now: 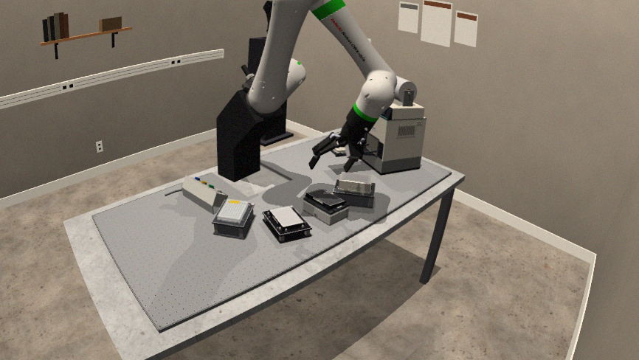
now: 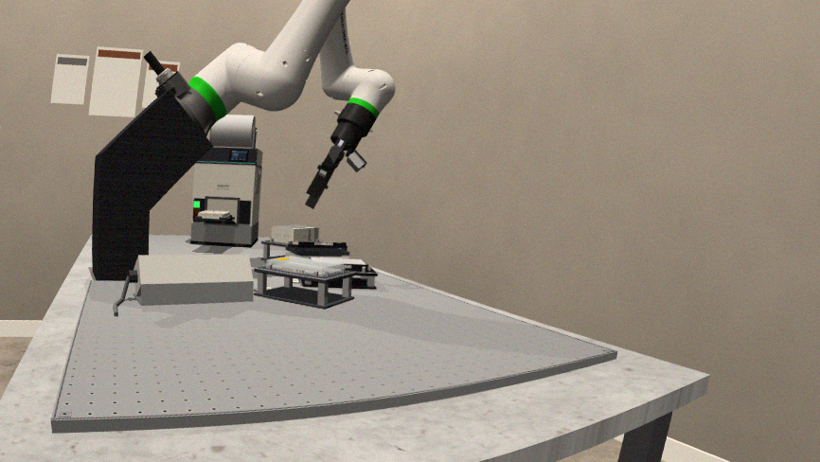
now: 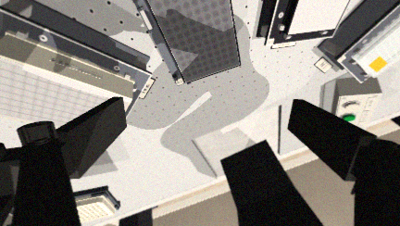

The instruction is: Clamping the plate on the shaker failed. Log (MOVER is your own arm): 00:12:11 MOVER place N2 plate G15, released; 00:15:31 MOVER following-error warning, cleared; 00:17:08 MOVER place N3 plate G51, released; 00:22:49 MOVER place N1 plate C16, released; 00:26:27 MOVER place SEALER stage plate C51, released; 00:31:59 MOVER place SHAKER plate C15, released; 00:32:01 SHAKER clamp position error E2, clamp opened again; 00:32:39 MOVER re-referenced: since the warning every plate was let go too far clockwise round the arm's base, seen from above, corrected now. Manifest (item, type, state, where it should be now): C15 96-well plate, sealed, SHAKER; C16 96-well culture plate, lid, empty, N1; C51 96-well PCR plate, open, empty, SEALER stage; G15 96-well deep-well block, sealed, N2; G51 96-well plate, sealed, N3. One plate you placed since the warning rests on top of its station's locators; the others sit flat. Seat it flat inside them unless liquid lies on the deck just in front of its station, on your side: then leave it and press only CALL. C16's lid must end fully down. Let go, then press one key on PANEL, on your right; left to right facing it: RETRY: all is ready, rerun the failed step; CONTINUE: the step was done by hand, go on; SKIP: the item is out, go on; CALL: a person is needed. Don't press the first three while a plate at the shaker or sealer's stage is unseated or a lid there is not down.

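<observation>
My gripper [image 1: 330,156] is open and empty. It hangs above the deck between the sealer [image 1: 398,138] and the row of plates, and also shows in the side view [image 2: 318,186] and the wrist view [image 3: 208,134]. A pale PCR plate [image 2: 213,215] lies on the sealer's stage. The shaker [image 1: 325,213] carries a dark sealed plate [image 3: 199,37] that looks slightly turned on its base. Beside it, the deep-well block sits in N2. A white sealed plate [image 1: 285,219] and a clear lidded plate with a yellow mark [image 1: 232,214] stand further along. I cannot tell which plate sits high.
The key panel [image 1: 203,192] stands near the clear lidded plate, and its green key shows in the wrist view [image 3: 348,118]. The arm's black pedestal [image 1: 237,138] is at the back. The grey patches on the deck around the shaker look like shadows.
</observation>
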`<state>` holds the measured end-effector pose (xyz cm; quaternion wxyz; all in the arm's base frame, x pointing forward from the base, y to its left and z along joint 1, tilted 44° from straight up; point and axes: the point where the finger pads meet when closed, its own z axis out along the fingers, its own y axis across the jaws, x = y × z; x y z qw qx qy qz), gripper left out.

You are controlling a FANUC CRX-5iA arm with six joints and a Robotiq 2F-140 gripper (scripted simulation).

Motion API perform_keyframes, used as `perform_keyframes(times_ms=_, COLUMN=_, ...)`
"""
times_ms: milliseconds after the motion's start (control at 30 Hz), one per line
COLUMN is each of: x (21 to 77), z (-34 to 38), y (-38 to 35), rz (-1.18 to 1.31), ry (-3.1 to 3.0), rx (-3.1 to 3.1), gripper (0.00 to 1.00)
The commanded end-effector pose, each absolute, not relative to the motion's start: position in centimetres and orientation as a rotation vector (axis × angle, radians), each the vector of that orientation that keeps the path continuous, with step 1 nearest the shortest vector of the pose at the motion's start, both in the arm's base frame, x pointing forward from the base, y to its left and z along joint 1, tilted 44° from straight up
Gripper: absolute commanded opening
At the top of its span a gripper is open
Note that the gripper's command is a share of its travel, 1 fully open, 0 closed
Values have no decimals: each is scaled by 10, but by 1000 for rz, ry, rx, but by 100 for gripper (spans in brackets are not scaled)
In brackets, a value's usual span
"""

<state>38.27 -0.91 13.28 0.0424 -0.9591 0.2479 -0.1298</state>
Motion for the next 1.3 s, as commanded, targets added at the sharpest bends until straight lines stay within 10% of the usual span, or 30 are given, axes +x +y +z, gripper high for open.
perform_keyframes(times_ms=0, x=385, z=134, y=-13, rz=-403, ry=640, rx=-2949, gripper=100)
perform_keyframes(times_ms=1267, x=393, z=140, y=-31, rz=-506, ry=172, rx=-3003, gripper=100)
